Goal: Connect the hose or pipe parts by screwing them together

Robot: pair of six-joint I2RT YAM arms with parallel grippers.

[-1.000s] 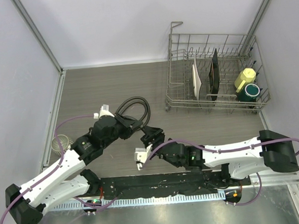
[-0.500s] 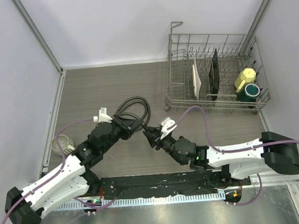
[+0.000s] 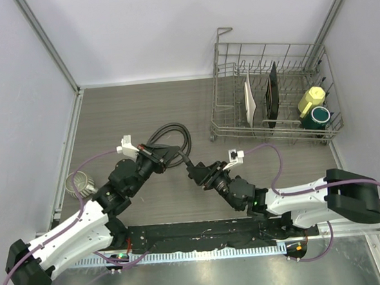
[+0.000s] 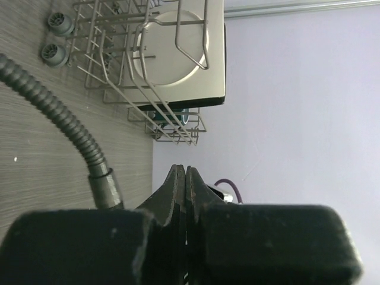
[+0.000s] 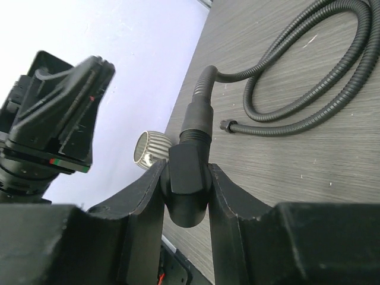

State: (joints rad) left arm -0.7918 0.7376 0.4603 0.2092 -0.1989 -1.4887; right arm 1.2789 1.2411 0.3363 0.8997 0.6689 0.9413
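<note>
So: black nozzle fitting is clamped between the right gripper fingers, with the hose end connector meeting its top (thread engagement not visible). The hose coils on the grey wood-grain table, centre-left. The left gripper is pinched closed on nothing, beside the hose. Pale lilac walls; wire dish rack far right.

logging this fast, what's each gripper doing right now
Left gripper: closed, nothing seen between its jaws; the hose runs beside it.
Right gripper: closed on the black fitting at the hose end.
</note>
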